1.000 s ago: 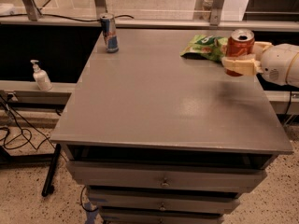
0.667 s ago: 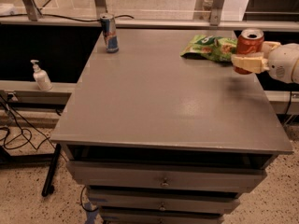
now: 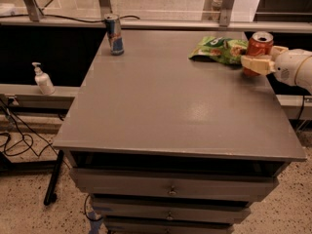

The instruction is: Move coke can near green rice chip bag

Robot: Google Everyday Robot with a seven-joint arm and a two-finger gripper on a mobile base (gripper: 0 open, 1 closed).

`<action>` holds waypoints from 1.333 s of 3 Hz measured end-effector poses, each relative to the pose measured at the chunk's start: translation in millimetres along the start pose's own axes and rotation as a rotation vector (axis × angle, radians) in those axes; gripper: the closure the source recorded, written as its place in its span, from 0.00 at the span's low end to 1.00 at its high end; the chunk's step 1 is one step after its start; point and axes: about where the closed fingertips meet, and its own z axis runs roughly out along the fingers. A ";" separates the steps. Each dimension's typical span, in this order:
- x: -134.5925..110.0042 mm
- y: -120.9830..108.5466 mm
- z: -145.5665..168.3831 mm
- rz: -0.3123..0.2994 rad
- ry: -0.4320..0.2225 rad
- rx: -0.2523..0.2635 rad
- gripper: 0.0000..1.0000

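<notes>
grey tabletop [image 3: 161, 106]: hand [image 3: 263, 58] clamped on upright coke can [image 3: 259, 42], top up, beside green rice chip bag [image 3: 217, 50].

I can read no text on the green rice chip bag [image 3: 215, 48] or the coke can [image 3: 260, 45], which the gripper [image 3: 257, 60] clasps at the table's [image 3: 170, 111] right edge.

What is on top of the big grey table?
A slim blue-and-silver can back left, a glossy green chip bag back right, and beside it a short red soda can in the cream gripper, which hides the can's middle.
</notes>
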 end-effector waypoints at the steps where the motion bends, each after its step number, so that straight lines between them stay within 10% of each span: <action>1: 3.8 -6.4 19.4 -0.001 -0.010 -0.008 1.00; 4: 19.4 -16.7 28.7 -0.002 0.042 0.011 0.35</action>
